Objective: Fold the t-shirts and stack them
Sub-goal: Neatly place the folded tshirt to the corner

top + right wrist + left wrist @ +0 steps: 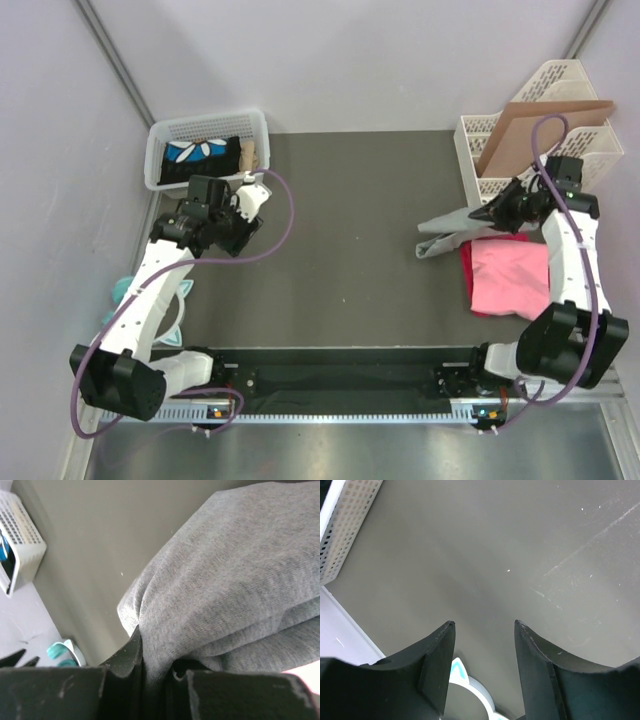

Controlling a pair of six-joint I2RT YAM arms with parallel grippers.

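Grey t-shirt (450, 240): heather knit, bunched into soft overlapping folds. It hangs from the right fingers as a long crumpled strip above the right side of the desk (340, 200), just in front of the white rack (478, 150) and along the far edge of the pink stack.
Pink t-shirt (512, 277): bright, folded into a flat square beside the right arm. A darker magenta layer (466, 268) shows under its left edge.
Right fingers (127, 655): pinched almost closed on a fold of the grey t-shirt (240, 580).
Left fingers (435, 650): about half spread, holding nothing, over bare desk near the white basket (205, 130) at far left.
Cardboard sheet (530, 125): brown, leaning in the rack.
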